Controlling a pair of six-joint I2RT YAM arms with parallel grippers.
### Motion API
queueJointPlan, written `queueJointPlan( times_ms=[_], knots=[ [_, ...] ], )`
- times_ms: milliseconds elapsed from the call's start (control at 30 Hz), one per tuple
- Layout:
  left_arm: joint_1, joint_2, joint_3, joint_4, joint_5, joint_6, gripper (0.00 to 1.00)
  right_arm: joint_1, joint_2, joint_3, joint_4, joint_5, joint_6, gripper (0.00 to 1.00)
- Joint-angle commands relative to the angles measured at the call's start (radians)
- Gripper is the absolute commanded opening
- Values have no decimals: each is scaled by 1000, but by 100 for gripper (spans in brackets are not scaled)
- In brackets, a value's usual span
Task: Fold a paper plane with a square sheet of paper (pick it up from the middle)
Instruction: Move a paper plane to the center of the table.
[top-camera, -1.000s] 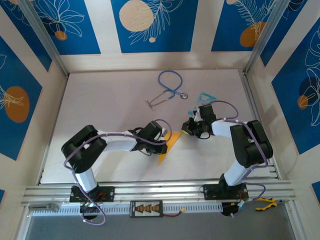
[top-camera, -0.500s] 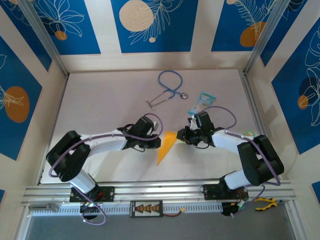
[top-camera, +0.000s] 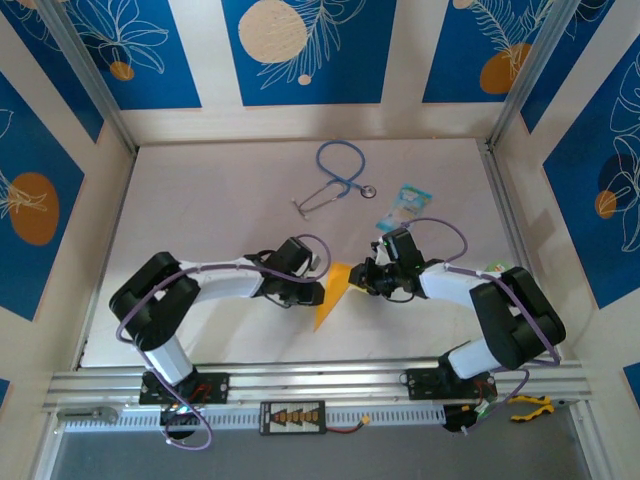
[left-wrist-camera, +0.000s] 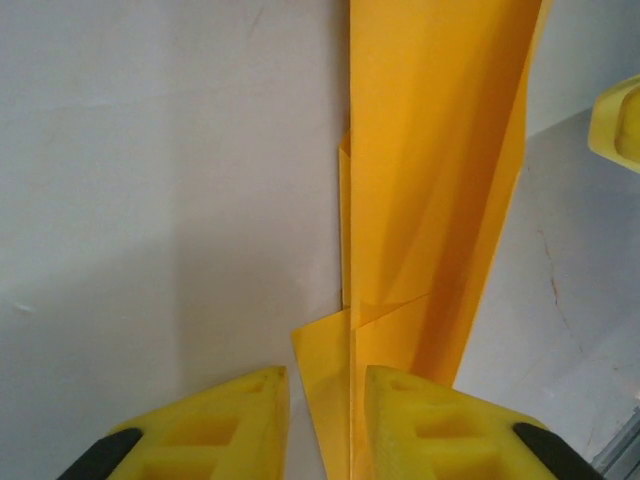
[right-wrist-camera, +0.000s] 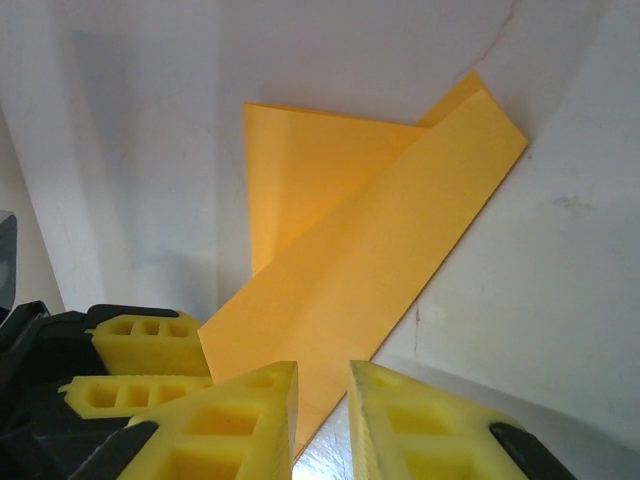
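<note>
White counter (top-camera: 200, 220), blue leaf-print panels all round. Quick count for you: one paper plane (top-camera: 332, 293), one stethoscope (top-camera: 335, 178), one light-blue packet (top-camera: 405, 205), and your two end effectors.

The plane lies flat near the front middle of the counter, between the two, pointed tip toward the arm bases. Your left end effector (top-camera: 318, 292) is at its left edge and the right end effector (top-camera: 358, 283) is at its upper right edge.

Versus half a second ago, the plane hasn't shifted. Your left end effector has moved closer to the paper's edge, and the right one has crept a bit left.

The left wrist cam picks up what the top cam can't: the plane (left-wrist-camera: 430, 200) has a long centre crease and a small flap sitting in the slot of the left end effector (left-wrist-camera: 327, 400), fingers slightly spread. The right wrist cam shows the plane (right-wrist-camera: 360, 260) as two overlapping layers, one corner running into the right end effector (right-wrist-camera: 322, 400), also slightly spread.
</note>
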Motion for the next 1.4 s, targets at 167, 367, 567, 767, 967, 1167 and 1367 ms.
queueJointPlan(
  times_ms=[167,367,567,767,967,1167,1367],
  knots=[
    [2,28,28,4,76,17,29,9,24,-18,20,-1,18,22],
    [1,52,35,25,112,17,30,19,50,-22,40,-9,28,22],
    [0,68,35,60,147,4,30,33,75,-22,54,-17,37,22],
    [0,79,29,96,172,-16,28,43,83,-30,67,-19,45,21],
    [0,83,24,110,177,-25,26,47,81,-34,68,-16,49,21],
    [-1,98,26,137,195,-40,25,49,83,-39,70,-19,50,21],
    [-1,108,20,180,212,-68,25,49,83,-46,79,-22,52,21]
  ],
)
